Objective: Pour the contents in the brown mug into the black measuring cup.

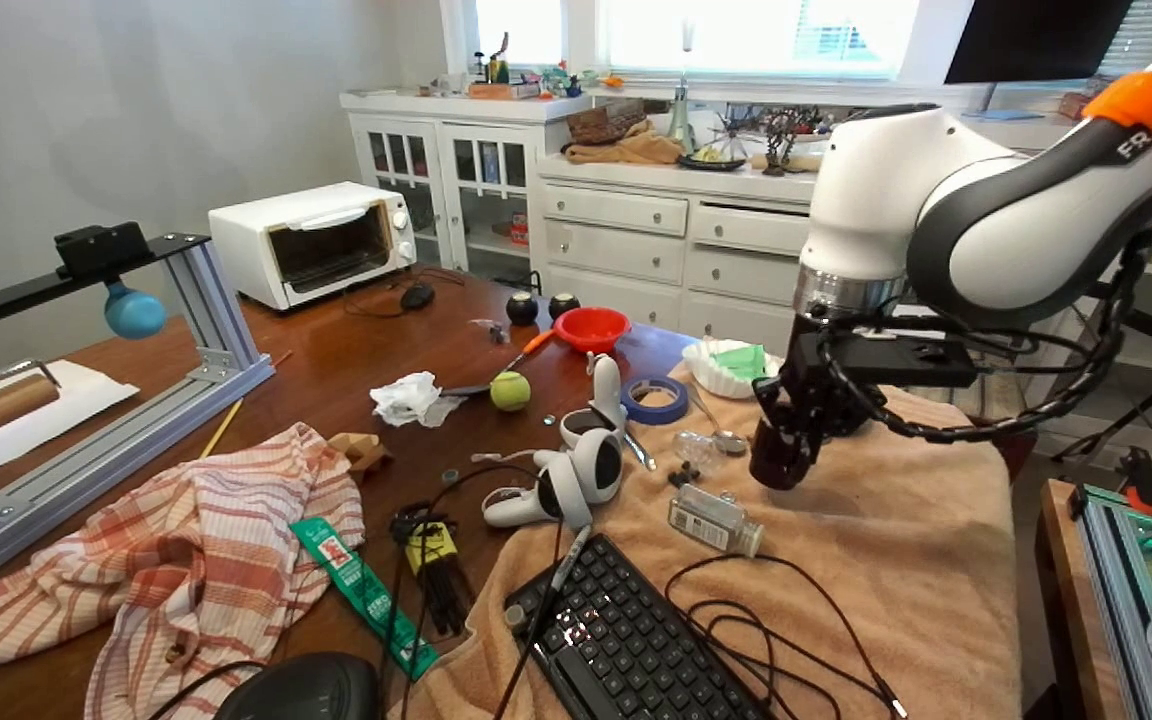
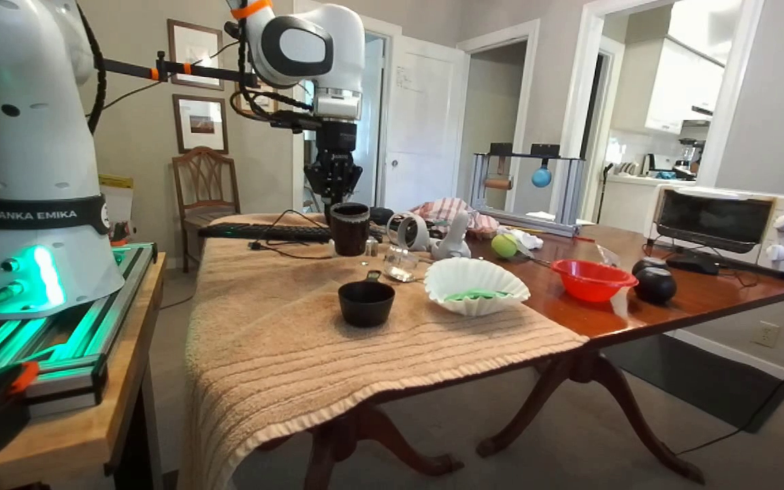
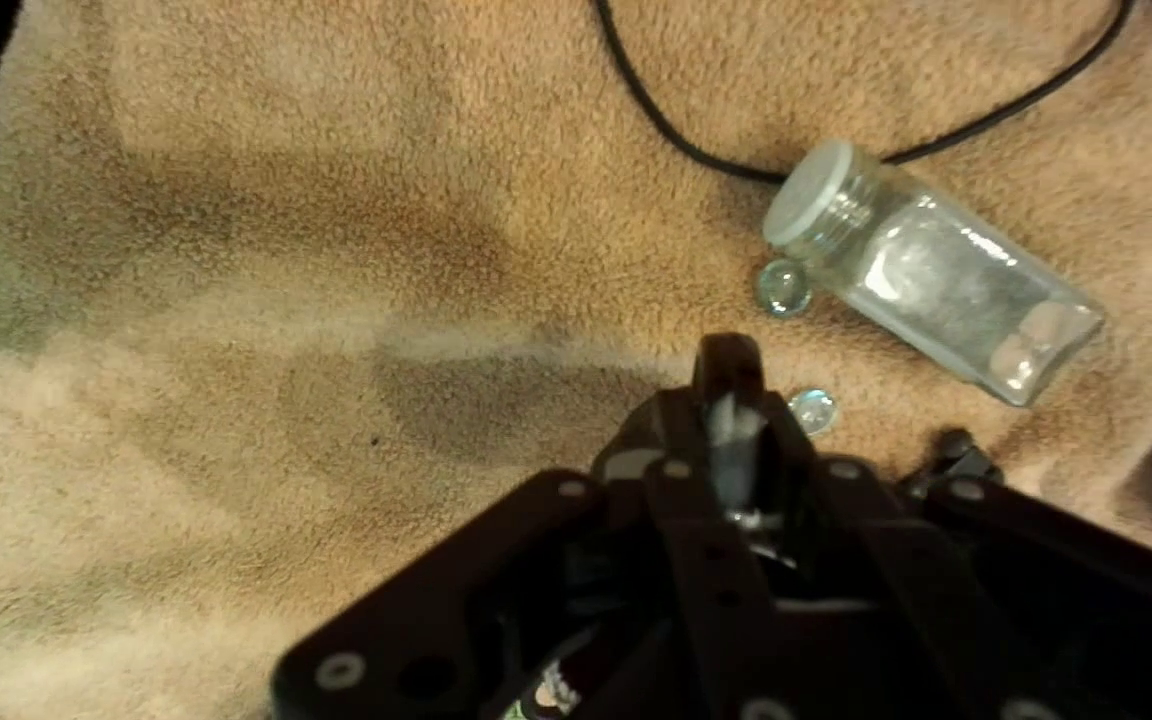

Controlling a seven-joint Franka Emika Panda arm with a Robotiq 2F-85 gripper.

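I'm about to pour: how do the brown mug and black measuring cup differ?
The brown mug is taller than wide; the black measuring cup is low and wider than tall. The gripper holds the mug, while the cup stands on the towel. The mug's rim has a paler band; the cup's looks plain. Both are dark, round and roughly upright.

Brown mug [image 2: 351,235]: dark, cylindrical, taller than wide; pale, uneven band below the rim.
Mug pose: near upright, rim up; interior hidden.
Mug hold: gripped close to the rim, at its left edge in an exterior view; contact between base and towel [image 2: 276,340] cannot be determined.
Black measuring cup [image 2: 366,305]: round, low, wider than tall; short handle.
Cup pose: upright, opening up, handle toward the far side.
Cup location: resting on the towel, on the near side of the mug, slightly right, apart from it.
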